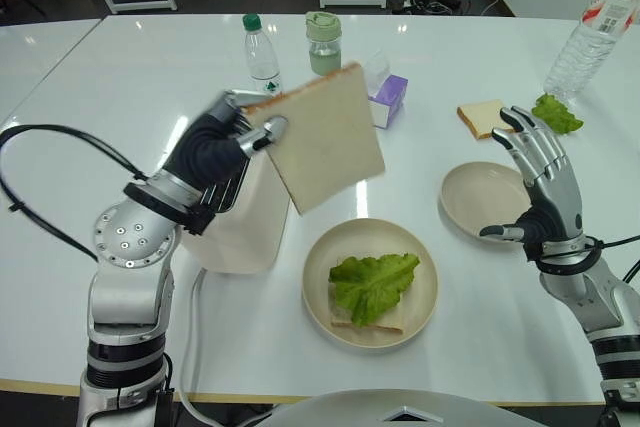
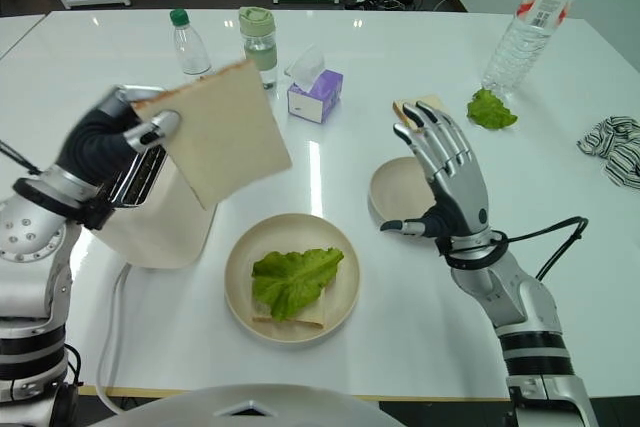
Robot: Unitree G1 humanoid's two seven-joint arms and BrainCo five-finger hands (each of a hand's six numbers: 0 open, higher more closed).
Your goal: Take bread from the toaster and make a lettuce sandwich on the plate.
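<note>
My left hand (image 1: 222, 139) is shut on a slice of bread (image 1: 322, 135), holding it by its left edge, raised above the cream toaster (image 1: 243, 222) and tilted. Below and to the right, a beige plate (image 1: 318, 265) holds another bread slice with a green lettuce leaf (image 1: 372, 281) lying on top. My right hand (image 1: 540, 182) stands open and upright over the near right edge of an empty beige bowl (image 1: 478, 197), holding nothing. A further bread slice (image 1: 482, 117) and a loose lettuce piece (image 1: 556, 113) lie on the table at the back right.
At the back stand a small water bottle (image 1: 261, 50), a green-lidded jar (image 1: 324, 43) and a purple tissue box (image 1: 388, 97). A large plastic bottle (image 1: 592, 33) is at the far right, with a striped cloth (image 2: 614, 147) nearby. The toaster's cord (image 1: 190, 322) runs toward the front edge.
</note>
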